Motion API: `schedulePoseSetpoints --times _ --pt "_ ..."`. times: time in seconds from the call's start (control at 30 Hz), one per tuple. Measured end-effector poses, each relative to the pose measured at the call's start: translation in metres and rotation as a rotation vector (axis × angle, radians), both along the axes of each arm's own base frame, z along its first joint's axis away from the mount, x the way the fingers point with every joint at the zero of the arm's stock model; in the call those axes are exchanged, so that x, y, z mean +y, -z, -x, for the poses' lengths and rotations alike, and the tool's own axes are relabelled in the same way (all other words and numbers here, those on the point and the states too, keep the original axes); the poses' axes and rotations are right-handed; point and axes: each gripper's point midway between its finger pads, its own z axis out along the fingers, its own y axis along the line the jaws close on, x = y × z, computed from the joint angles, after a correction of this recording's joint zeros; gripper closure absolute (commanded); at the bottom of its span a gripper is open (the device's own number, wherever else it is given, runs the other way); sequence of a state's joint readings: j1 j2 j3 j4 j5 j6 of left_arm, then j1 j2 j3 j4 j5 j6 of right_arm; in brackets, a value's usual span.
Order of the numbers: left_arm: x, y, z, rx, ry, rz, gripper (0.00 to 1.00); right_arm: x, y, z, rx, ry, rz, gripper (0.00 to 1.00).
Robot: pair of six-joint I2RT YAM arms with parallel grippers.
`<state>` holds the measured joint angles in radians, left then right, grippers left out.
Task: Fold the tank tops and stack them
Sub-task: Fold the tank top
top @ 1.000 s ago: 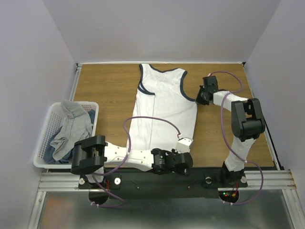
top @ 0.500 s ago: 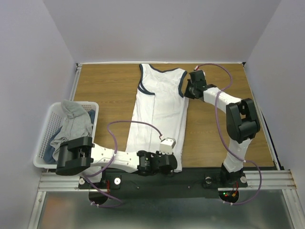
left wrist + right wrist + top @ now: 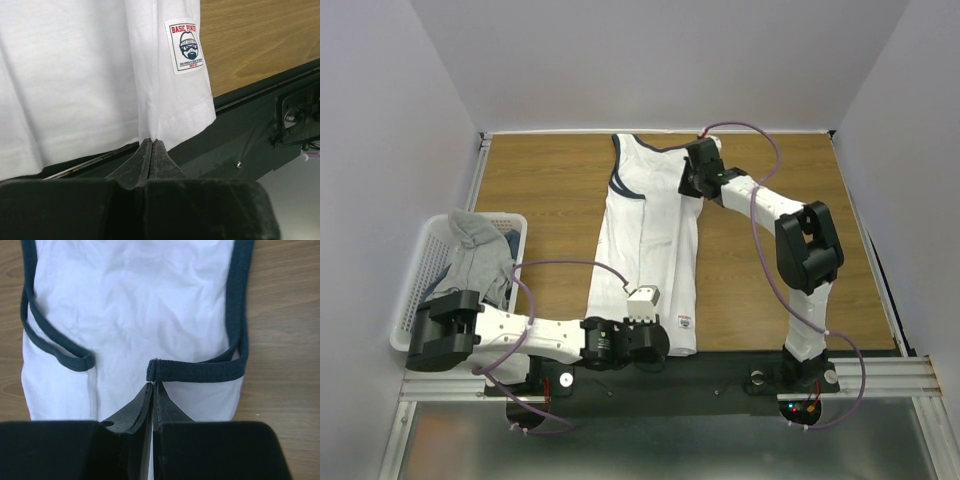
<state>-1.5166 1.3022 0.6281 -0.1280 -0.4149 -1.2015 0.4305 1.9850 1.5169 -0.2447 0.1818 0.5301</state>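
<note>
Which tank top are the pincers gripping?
The white navy-trimmed tank top on the table: left pincer shut on its hem, right pincer on its navy edging. The grey tops lie crumpled in the basket, untouched.

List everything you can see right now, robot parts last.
white tank top: one, white with navy edging, flat mid-table, right side folded over
label: one, white with a printed face, on its near hem
grey tops: heap, count unclear, grey, in the basket
basket: one, white lattice, at the table's left edge
table: one, brown wood
left gripper: one, black, shut on the top's near hem
right gripper: one, black, shut on the navy armhole edge
</note>
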Motion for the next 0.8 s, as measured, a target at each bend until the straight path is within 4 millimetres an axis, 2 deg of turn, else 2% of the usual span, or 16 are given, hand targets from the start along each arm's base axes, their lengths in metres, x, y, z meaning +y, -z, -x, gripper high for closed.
schedulePoseSetpoints --times 0.07,0.27,0.43,0.8 --pt "0.007 -0.001 -0.001 0.006 -0.028 0.004 1.0 0.011 0.0 -0.004 -0.007 -0.011 -0.003 0.93" --pt "0.024 0.002 -0.004 0.021 -0.088 -0.03 1.0 0.047 0.022 -0.01 0.016 -0.049 0.004 0.94" --pt "0.038 0.009 -0.005 0.035 -0.132 -0.078 1.0 0.057 0.033 -0.011 0.036 -0.055 0.014 0.94" --pt "0.057 0.011 -0.007 0.044 -0.186 -0.097 1.0 0.076 0.029 -0.019 0.018 -0.071 0.006 0.93"
